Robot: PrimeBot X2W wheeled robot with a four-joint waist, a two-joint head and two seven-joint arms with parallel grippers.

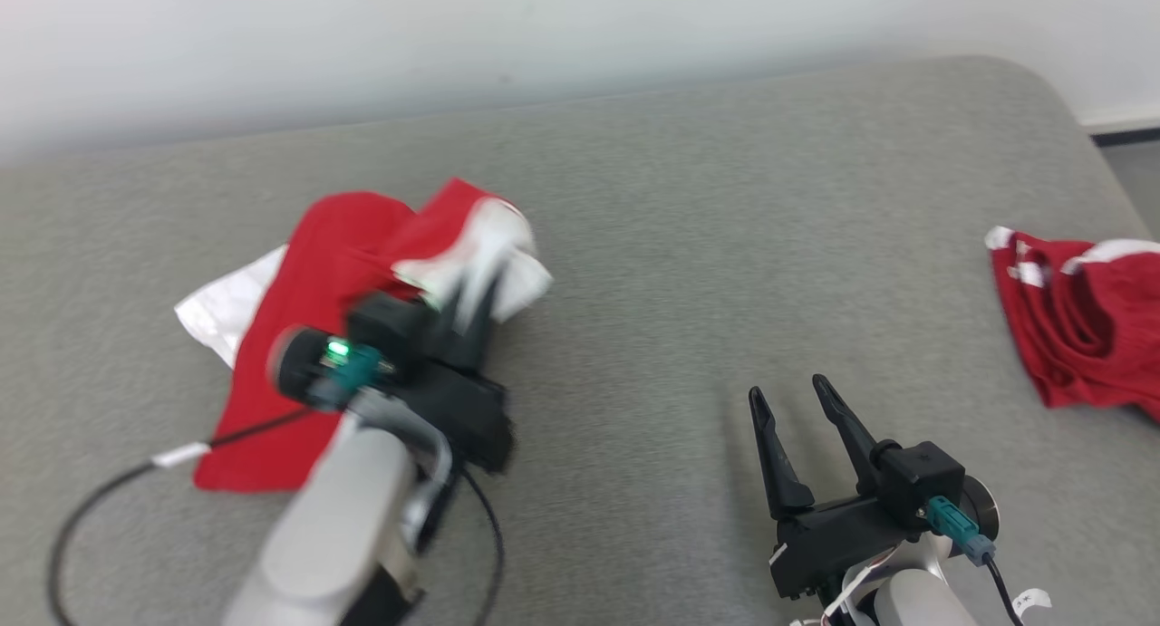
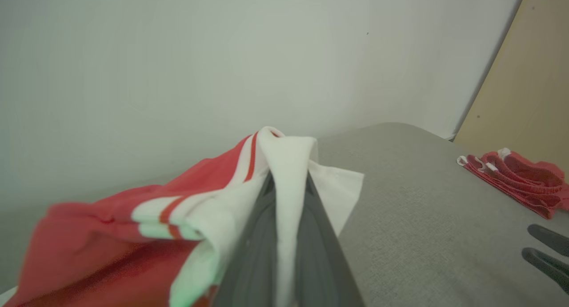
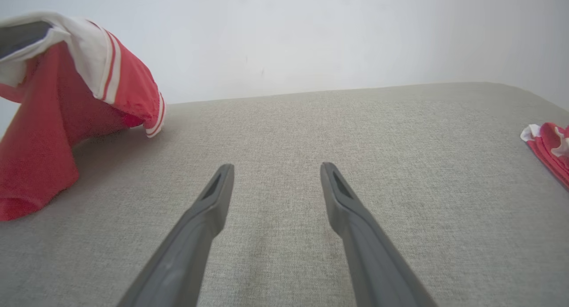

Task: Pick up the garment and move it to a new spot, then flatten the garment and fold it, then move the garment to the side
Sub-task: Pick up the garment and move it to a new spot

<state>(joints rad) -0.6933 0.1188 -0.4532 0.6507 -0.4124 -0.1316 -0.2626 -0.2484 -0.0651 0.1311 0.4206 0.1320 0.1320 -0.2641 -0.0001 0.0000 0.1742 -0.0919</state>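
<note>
The garment (image 1: 317, 282) is red with white striped trim and lies crumpled at the left of the grey surface. My left gripper (image 1: 476, 286) is shut on a white edge of the garment (image 2: 289, 173) and holds that part raised, with red cloth hanging to its left. From the right wrist, the lifted garment (image 3: 53, 107) drapes down at the far left. My right gripper (image 1: 790, 392) stands open near the front right, with nothing between its fingers (image 3: 213, 196), hovering over bare grey fabric.
A second red and white garment (image 1: 1078, 322) lies bunched at the right edge of the grey padded surface (image 1: 689, 245). A pale wall runs behind it. A black cable (image 1: 100, 499) loops from the left arm.
</note>
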